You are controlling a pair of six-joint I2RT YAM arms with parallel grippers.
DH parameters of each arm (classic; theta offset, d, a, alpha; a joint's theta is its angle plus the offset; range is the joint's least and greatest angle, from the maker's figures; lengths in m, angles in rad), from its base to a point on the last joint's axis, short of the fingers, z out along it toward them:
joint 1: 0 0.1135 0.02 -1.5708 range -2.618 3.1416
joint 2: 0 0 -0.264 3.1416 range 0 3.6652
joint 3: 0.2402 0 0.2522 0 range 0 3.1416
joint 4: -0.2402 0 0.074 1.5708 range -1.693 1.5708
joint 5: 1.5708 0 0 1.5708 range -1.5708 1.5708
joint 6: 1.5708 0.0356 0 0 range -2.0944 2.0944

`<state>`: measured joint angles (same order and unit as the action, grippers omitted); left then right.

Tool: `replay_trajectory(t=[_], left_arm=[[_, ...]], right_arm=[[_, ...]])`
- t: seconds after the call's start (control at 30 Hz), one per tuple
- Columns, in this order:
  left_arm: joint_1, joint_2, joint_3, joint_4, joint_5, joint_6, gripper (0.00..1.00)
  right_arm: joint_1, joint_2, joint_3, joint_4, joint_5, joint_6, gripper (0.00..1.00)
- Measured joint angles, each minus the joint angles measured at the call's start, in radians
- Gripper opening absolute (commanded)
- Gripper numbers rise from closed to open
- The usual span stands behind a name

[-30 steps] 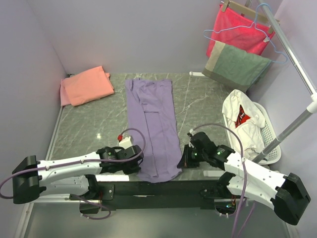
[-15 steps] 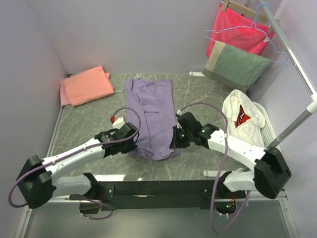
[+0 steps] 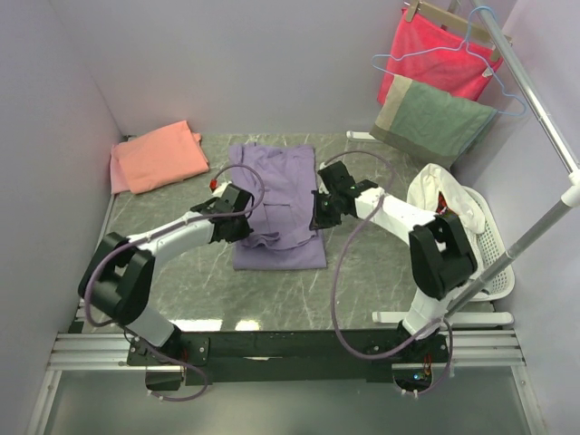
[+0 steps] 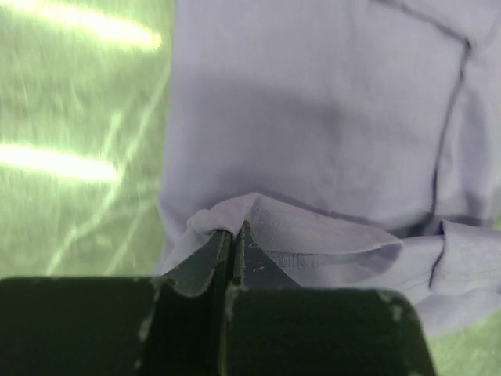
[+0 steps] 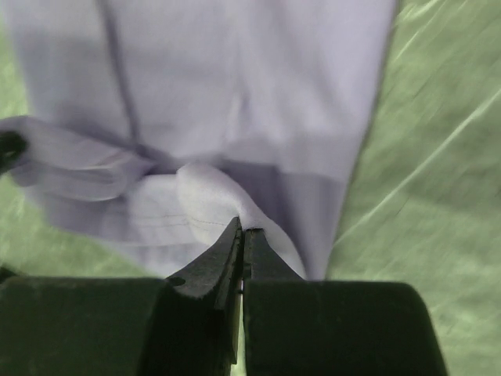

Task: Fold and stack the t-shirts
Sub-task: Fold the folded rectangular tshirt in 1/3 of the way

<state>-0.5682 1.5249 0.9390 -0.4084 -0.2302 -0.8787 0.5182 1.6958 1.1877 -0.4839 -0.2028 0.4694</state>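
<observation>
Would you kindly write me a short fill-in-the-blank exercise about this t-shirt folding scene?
The left end effector and right end effector are both ____ on the large lavender-purple cotton t-shirt.
The folded salmon-pink cotton t-shirt lies at the grey marble-patterned table's far ____ corner.
The white plastic laundry basket stands at the table's ____ side.
Missing words: shut; left; right.
</observation>
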Motion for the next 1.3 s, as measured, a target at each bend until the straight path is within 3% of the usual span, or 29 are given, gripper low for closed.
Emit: replay_trajectory(t=[0.07, 0.1, 0.13, 0.17, 0.2, 0.37, 0.57, 0.9, 1.3], left_arm=[[0.037, 0.046, 0.017, 0.029, 0.016, 0.023, 0.01], [0.052, 0.067, 0.023, 0.044, 0.024, 0.031, 0.02], [0.071, 0.094, 0.029, 0.061, 0.032, 0.044, 0.09], [0.083, 0.115, 0.035, 0.069, 0.035, 0.053, 0.24], [0.095, 0.137, 0.043, 0.075, 0.039, 0.063, 0.99], [0.125, 0.182, 0.102, 0.077, 0.016, 0.106, 0.99], [0.129, 0.097, 0.131, 0.09, 0.01, 0.142, 1.0], [0.129, 0.002, 0.053, 0.137, 0.244, 0.161, 0.99], [0.128, 0.113, 0.042, 0.158, 0.337, 0.161, 0.99]], right_arm=[[-0.022, 0.066, 0.045, -0.005, 0.002, -0.018, 0.11], [-0.031, 0.096, 0.069, -0.01, 0.004, -0.025, 0.34], [-0.04, 0.128, 0.095, -0.016, 0.006, -0.03, 0.45], [-0.047, 0.158, 0.126, -0.02, 0.008, -0.033, 0.56], [-0.053, 0.18, 0.147, -0.015, 0.012, -0.036, 0.69], [-0.087, 0.218, 0.209, 0.018, 0.045, -0.061, 0.73], [-0.106, 0.142, 0.178, 0.057, 0.017, -0.059, 0.73], [0.011, 0.023, 0.042, 0.077, -0.093, -0.016, 0.72], [0.049, 0.045, -0.011, 0.078, -0.109, 0.031, 0.72]])
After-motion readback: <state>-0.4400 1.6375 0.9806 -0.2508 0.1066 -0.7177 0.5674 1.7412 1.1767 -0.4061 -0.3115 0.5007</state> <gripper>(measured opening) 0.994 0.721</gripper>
